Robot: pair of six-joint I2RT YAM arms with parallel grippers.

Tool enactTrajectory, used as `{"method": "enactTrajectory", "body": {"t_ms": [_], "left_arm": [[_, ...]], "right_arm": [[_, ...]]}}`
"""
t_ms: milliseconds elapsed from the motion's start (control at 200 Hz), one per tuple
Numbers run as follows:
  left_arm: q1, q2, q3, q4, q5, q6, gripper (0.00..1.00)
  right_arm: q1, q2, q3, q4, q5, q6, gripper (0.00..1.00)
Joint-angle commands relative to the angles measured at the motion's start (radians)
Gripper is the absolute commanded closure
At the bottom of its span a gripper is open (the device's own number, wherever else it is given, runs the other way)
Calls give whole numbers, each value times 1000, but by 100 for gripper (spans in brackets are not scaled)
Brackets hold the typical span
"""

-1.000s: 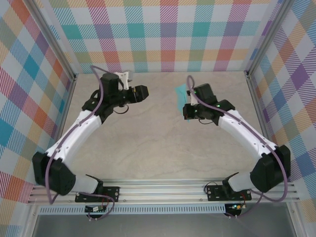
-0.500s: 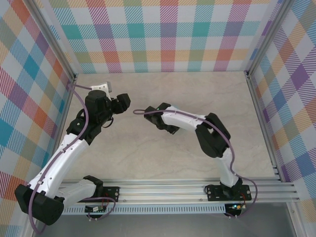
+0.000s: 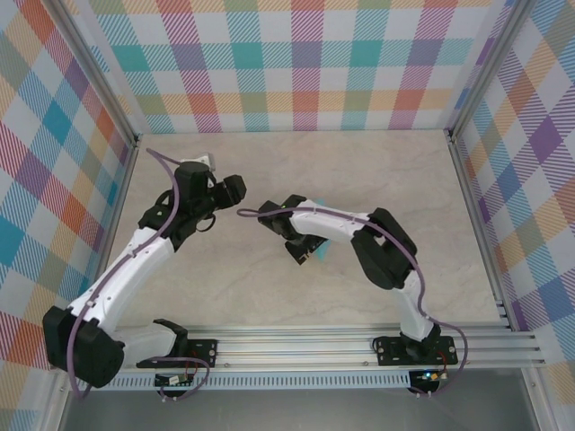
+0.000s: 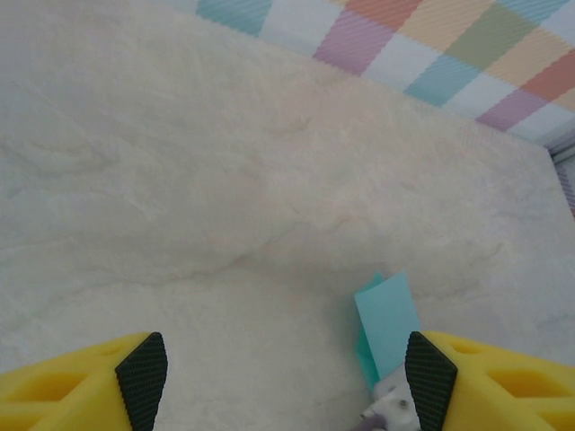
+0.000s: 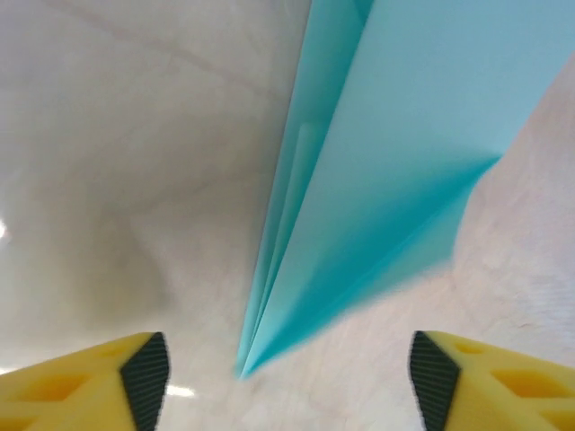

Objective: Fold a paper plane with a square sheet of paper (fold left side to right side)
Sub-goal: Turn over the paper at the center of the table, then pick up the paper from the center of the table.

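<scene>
— Right hand (image 5: pixel 289 382), yellow fingers (image 5: pixel 72 386) spread wide above the pale tabletop (image 3: pixel 269 296), pinching nothing. What is the blue between them?

— The folded turquoise paper (image 5: pixel 386 153): layered and creased, its sharp tip pointing into the gap between the black pads (image 5: pixel 148 377) and touching neither. It widens away from the hand.

— And from above?

— The right arm (image 3: pixel 332 218) bends across toward the centre of the tabletop. The paper shows as a small turquoise patch just beside the hand, on the side toward the right wall. Whether it lies flat or leans on an edge cannot be told.

— The left hand (image 4: pixel 286 386)?

— Also spread, holding nothing, with bare tabletop between its fingers. From above it sits left of centre, pointing toward the right hand, the two near each other but apart. Its own camera catches the paper as a narrow strip ahead, close by the finger at the right of that view, with a pale part of the other arm just below it.

— Setting?

— Checked pastel walls (image 3: pixel 305 63) on three sides, and an aluminium rail (image 3: pixel 296 346) at the near edge carrying both arm bases.
</scene>
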Motion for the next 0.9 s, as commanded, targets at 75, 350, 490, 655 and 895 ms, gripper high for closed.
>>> {"method": "enactTrajectory", "body": {"t_ms": [75, 350, 490, 655, 895], "left_arm": [[0, 177, -19, 162, 284, -138, 28], [-103, 493, 61, 394, 537, -254, 30], [-164, 614, 124, 370, 494, -270, 30], [-172, 743, 181, 420, 514, -304, 35], [-172, 841, 230, 428, 507, -316, 42]], "right_arm": [[-108, -297, -183, 146, -265, 21, 17], [-464, -622, -548, 517, -657, 107, 2], [-611, -655, -699, 731, -856, 230, 0], [-636, -644, -779, 845, -945, 237, 1], [-684, -652, -863, 939, -995, 222, 1]]}}
